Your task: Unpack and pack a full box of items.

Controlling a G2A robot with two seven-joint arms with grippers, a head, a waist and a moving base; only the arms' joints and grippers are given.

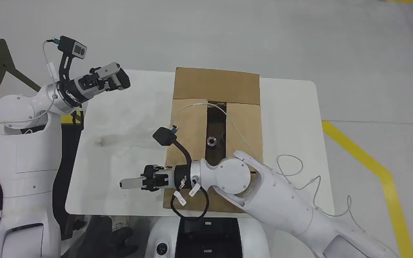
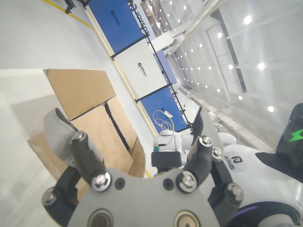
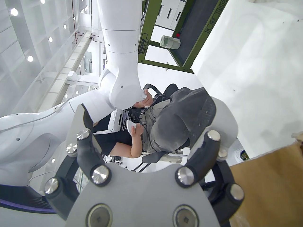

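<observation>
Top view: cardboard box, flaps ajar, on tabletop; left tool at box's 10 o'clock, right tool at 7 o'clock. Left wrist view: left tool released, empty. Right wrist view: right tool likewise spread, empty.

white table, cardboard box on it

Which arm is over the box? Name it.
The right arm: it crosses the box's near end, open pincer just past the corner. The left arm hangs apart, at the table's corner.
</observation>
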